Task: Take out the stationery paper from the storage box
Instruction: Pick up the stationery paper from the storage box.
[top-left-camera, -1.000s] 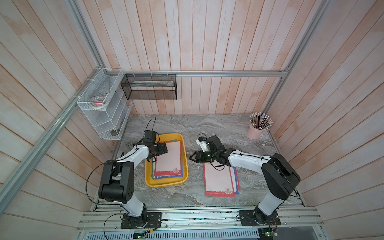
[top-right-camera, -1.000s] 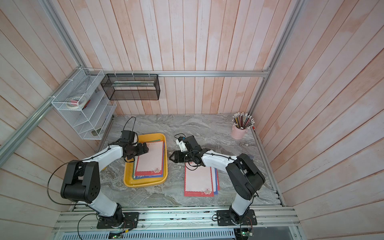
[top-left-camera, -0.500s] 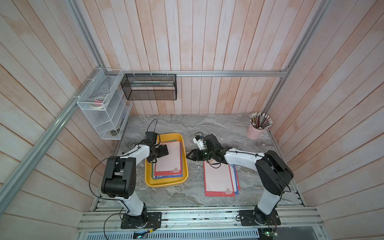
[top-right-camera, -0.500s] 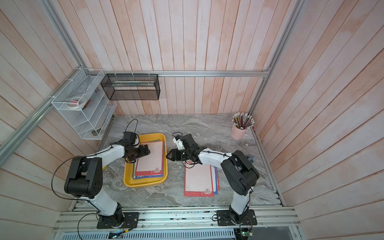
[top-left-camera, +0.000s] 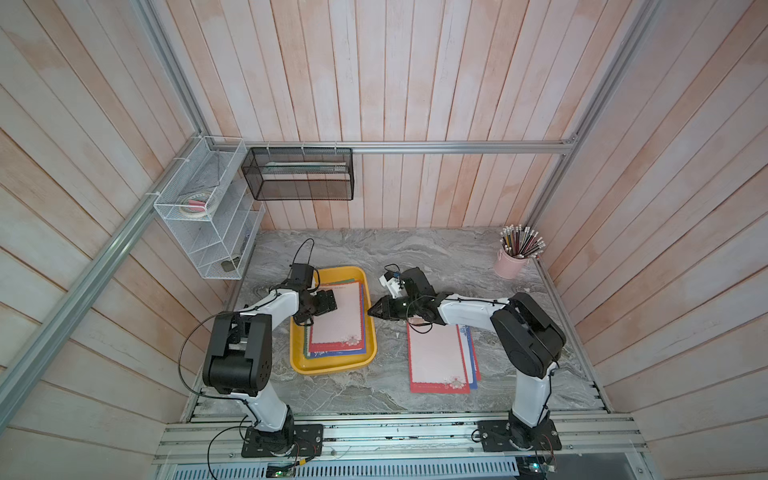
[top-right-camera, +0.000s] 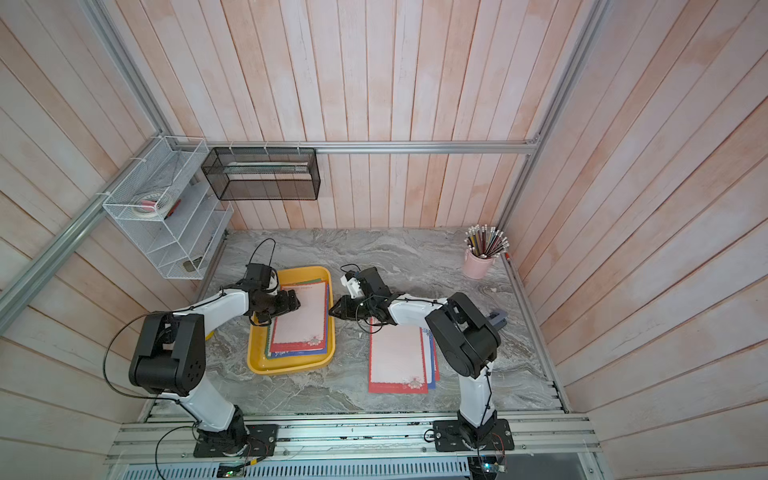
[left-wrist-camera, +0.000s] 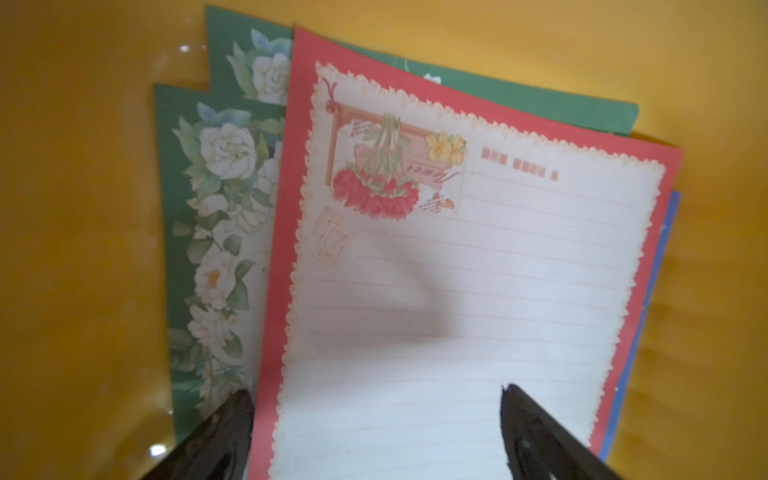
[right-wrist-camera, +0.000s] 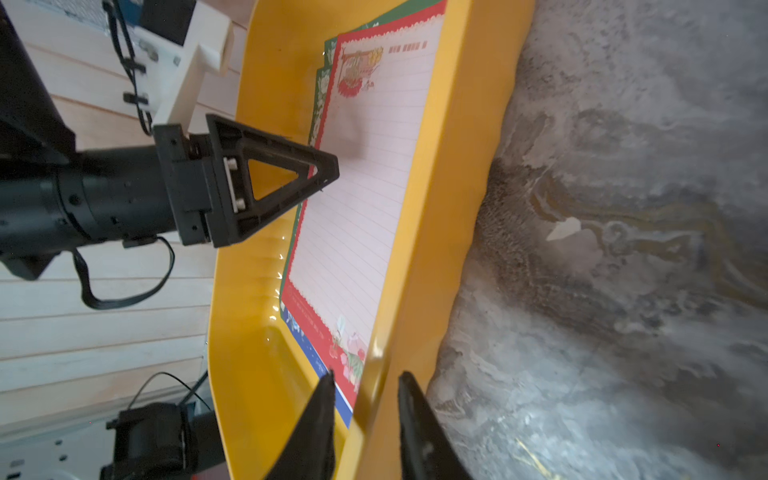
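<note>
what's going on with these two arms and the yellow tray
Two robot arms are emptying stationery paper out of the yellow storage box. The left gripper hangs open over the top red-bordered sheet in the box. The right gripper straddles the box's side wall, one finger inside and one outside; whether it pinches it yet is unclear. A pile of sheets already lies on the table beside the box, and several more are inside.

top views: high, looking down, near-identical. wrist views: close, both on storage box (left-wrist-camera: 83, 208).
</note>
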